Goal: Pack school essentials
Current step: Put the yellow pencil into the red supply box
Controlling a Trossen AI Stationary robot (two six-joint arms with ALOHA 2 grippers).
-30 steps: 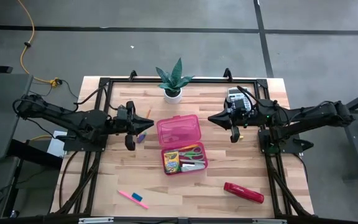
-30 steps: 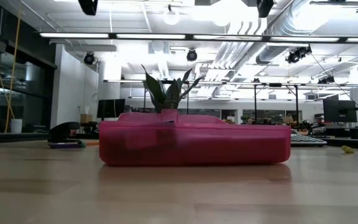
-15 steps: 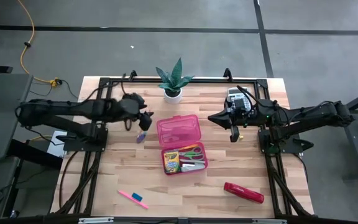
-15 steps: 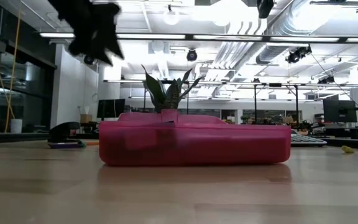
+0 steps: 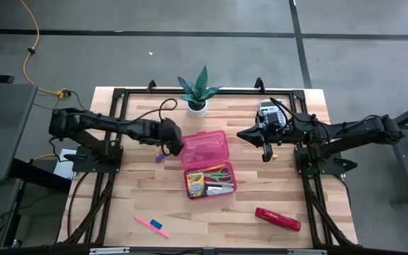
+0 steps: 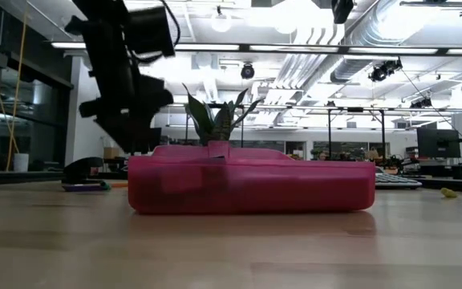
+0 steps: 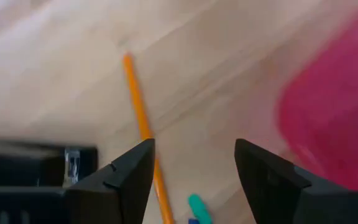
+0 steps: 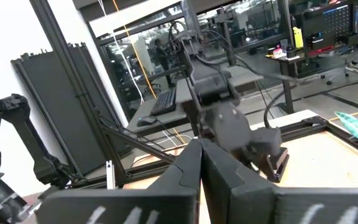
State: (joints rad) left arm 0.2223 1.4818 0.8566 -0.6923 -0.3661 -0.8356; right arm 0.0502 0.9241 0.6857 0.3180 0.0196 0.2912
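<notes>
- The pink case [image 5: 207,164] is seen lying open in the middle of the tabletop [image 5: 119,205], its empty lid [image 5: 204,147] laid flat toward the plant [image 5: 197,92].
- In the tray half, the yellow-green crayon box [image 5: 195,183] is packed along one side, with the green-handled scissors [image 5: 220,172] beside it.
- The left hand [image 5: 175,146] is half open and closing, just beside the lid's edge.
- The orange pencil [image 7: 143,127] is spotted on bare wood under that hand, outside the case.
- The pink marker [image 5: 146,224] and tiny blue eraser [image 5: 157,225] are left near the front edge, well apart from the case.
- The right hand [image 5: 244,133] is kept clenched and empty, hovering near the grey calculator [image 5: 270,111].
- The red stapler [image 5: 277,219] is seen lying outside, front right.
</notes>
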